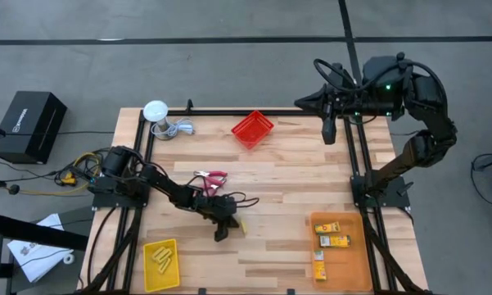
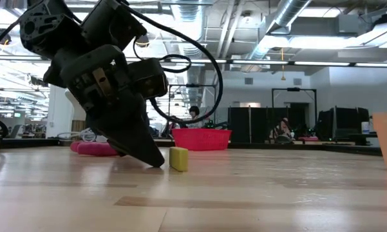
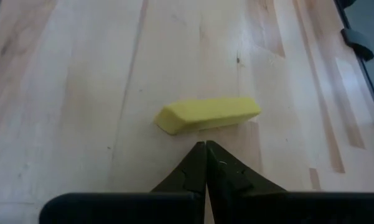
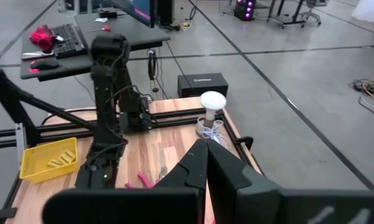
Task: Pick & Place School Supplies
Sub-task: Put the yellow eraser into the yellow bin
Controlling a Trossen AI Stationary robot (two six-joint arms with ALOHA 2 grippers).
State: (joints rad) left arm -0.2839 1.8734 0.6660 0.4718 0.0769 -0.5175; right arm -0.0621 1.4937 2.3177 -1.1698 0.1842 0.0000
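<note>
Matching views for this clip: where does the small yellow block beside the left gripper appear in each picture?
High: small yellow block right of the left gripper.
Low: centre, on the wooden table.
Left wrist: centre, beyond the shut fingers.
Right wrist: not in it.
Shared landmark: red basket.

A pale yellow rectangular eraser-like block (image 3: 208, 115) lies on the light, streaked wooden tabletop (image 1: 295, 176). The dark black left gripper (image 3: 205, 163) is beside it. The mesh basket (image 1: 252, 129) is red, the small bin (image 1: 160, 265) yellow, the tray (image 1: 354, 254) orange, holding yellow-orange boxes with green marks (image 1: 332, 233). The scissors' handles (image 1: 209, 175) are pinkish red.

Overhead straight down, low table-level (close), both sharing yellow piece (image 2: 178, 158)
</note>
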